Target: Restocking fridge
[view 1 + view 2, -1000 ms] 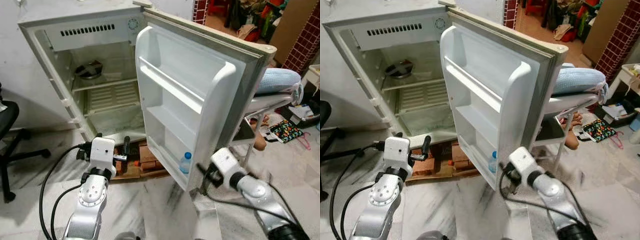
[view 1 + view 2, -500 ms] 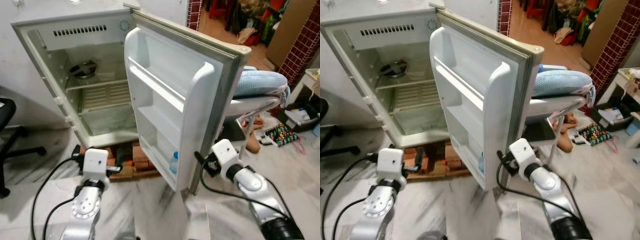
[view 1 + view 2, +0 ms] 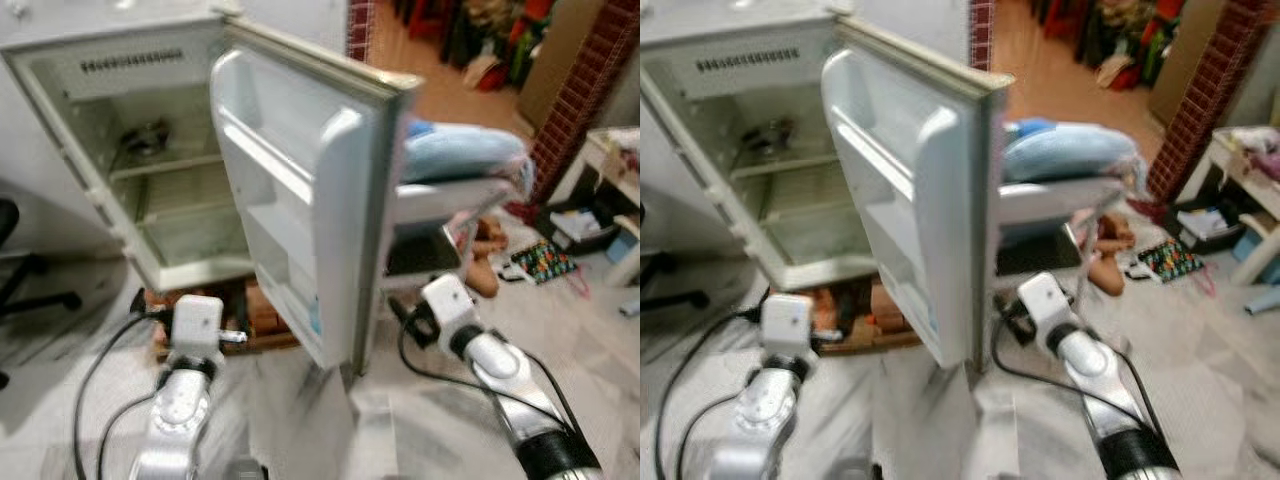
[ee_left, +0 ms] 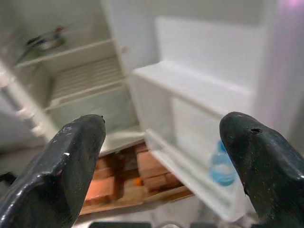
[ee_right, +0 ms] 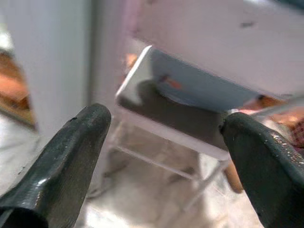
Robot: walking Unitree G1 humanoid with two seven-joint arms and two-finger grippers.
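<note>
Standing wide open, the white fridge [image 3: 150,170] has one water bottle [image 4: 222,164] low in its door shelf [image 4: 190,175]. Both grippers, left gripper [image 4: 161,156] and right gripper [image 5: 164,156], have their two fingers spread apart, holding nothing, well above the floor [image 3: 300,420].

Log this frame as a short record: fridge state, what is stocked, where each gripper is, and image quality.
fridge: small white fridge, door open
stocked: water bottle in the lowest door shelf; dark round item on the top shelf, too blurred to name
left gripper: open, empty, facing the fridge
right gripper: open, empty, beyond the door's outer edge
image quality: head views blurred
</note>
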